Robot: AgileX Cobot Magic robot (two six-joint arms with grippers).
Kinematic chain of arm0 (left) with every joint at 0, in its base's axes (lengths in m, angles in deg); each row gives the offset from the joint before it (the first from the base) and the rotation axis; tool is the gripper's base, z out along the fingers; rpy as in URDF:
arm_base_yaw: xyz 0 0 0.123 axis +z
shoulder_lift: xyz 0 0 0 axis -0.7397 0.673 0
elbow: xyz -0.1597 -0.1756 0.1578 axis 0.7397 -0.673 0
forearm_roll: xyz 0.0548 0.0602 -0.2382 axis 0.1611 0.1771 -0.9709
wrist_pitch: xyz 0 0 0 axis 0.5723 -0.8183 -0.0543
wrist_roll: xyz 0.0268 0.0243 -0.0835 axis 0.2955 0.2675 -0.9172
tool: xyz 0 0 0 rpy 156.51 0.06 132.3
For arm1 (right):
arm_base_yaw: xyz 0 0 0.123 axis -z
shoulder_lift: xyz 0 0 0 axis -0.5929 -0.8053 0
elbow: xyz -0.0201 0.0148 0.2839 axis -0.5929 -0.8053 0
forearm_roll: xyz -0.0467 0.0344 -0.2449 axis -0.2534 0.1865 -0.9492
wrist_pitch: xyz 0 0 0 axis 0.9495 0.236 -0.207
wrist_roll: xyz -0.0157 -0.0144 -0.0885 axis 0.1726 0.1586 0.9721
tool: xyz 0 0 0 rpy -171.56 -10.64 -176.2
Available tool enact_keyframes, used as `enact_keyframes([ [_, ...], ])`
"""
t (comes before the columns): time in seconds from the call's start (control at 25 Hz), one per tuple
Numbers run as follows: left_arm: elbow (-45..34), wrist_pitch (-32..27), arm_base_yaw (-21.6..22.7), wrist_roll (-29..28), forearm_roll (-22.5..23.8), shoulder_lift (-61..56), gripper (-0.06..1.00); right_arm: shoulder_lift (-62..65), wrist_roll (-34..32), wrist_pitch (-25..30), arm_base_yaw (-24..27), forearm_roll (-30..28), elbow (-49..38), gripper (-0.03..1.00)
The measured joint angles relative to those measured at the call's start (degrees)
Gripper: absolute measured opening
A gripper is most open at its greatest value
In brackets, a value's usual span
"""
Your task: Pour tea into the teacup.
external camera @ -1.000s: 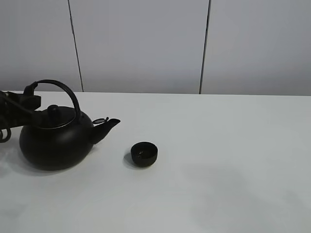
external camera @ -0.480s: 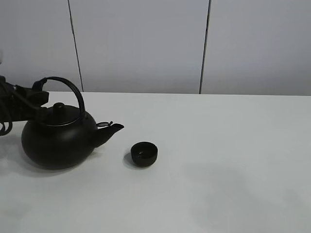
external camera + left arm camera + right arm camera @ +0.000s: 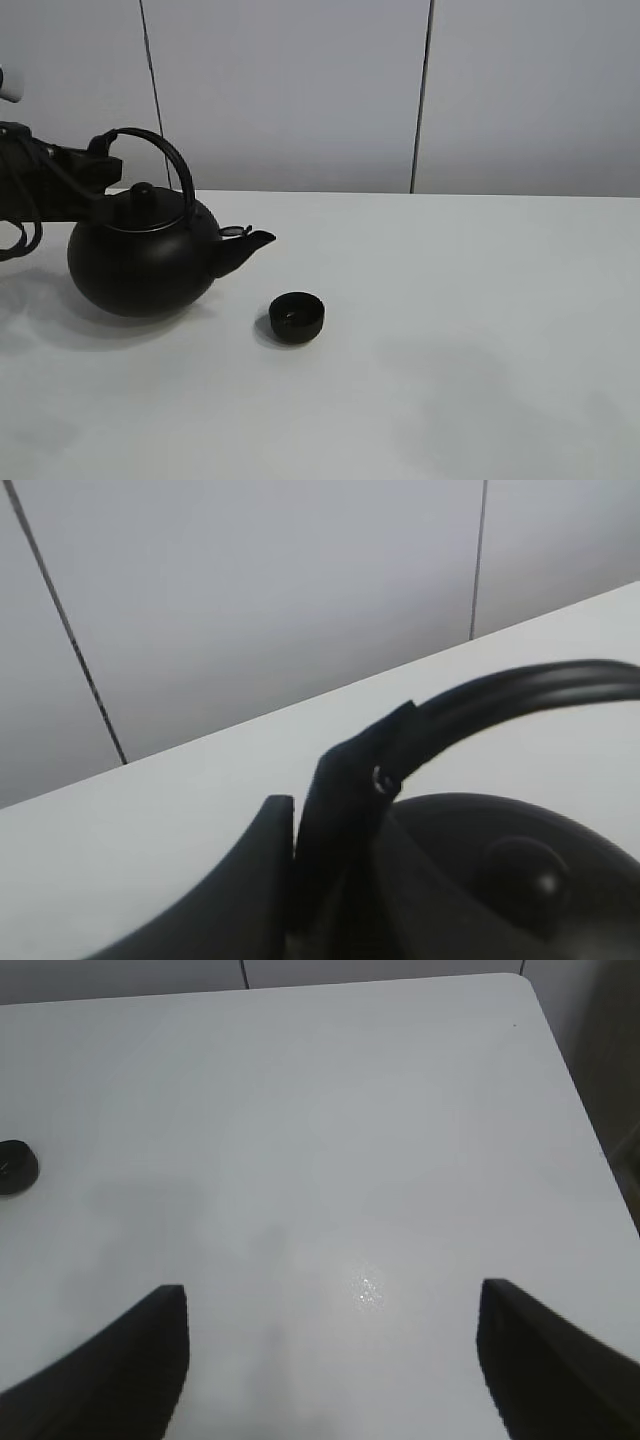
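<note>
- The left jaws are pinching the kettle's point(image 3: 145, 265) arched handle point(image 3: 165, 160) at its rear end, on the side away from the spout point(image 3: 245, 248).
- In the left wrist view, the jaws are showing as dark parts pressing against the handle point(image 3: 520, 685), just above the kettle's rounded body point(image 3: 480, 880).
- The right jaws are standing spread wide, with two dark fingers point(image 3: 130, 1360) showing well apart and nothing between them. They are hovering over bare desk point(image 3: 350, 1160), far off on the kettle's spout side.
- The left arm point(image 3: 40, 185) is reaching in from behind the kettle, with cables looping beside it.
- The kettle is sitting nearly level, its lid knob point(image 3: 143, 190) pointing up and its spout aiming toward the teacup point(image 3: 297, 317).
- A small flap point(image 3: 235, 231) is standing up on top of the spout.
- The kettle is casting a soft shadow on the desk point(image 3: 450, 300) beneath it. I cannot tell whether its base is touching the surface.
- The teacup is standing upright on the desk on the kettle's spout side. It is near the kettle but apart from it, and lower than the spout tip.
- The spout tip is stopping short of the teacup's rim rather than hanging over it.
- In the right wrist view the teacup point(image 3: 15, 1167) is showing only at the edge of the picture.
- The inside of the teacup is looking dark, and I cannot tell whether it is holding any liquid.
- Grey wall panels point(image 3: 290, 90) are rising behind the kettle, at the desk's far edge.
</note>
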Motion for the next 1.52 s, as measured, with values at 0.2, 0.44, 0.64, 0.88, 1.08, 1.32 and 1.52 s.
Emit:
enact_keyframes([
  [0.2, 0.82, -3.01, -2.26, 0.00, 0.69, 0.00, 0.13, 0.00, 0.00, -0.12, 0.00, 0.00, 0.00, 0.54],
  [0.44, 3.31, -4.74, -3.26, 0.00, 1.21, 0.00, 0.13, 0.00, 0.00, -0.12, 0.00, 0.00, 0.00, 0.54],
  [0.64, 3.54, -5.43, -3.26, 0.91, 1.02, 0.00, 0.13, 0.00, 0.00, -0.12, 0.00, 0.00, 0.00, 0.54],
  [0.88, 3.54, -5.54, -3.33, 2.75, 1.13, 0.00, 0.13, 0.00, 0.00, -0.12, 0.00, 0.00, 0.00, 0.54],
  [1.08, 3.65, -5.54, -3.43, 4.23, 1.17, 0.00, 0.12, 0.00, 0.00, -0.12, 0.00, 0.00, 0.00, 0.54],
  [1.32, 3.68, -6.04, -3.43, 4.68, 1.17, 0.00, 0.12, 0.00, 0.00, -0.07, 0.00, 0.00, 0.00, 0.54],
  [1.52, 3.68, -6.88, -3.43, 5.56, 1.17, 0.00, 0.12, 0.00, 0.00, -0.07, 0.00, 0.00, 0.00, 0.54],
])
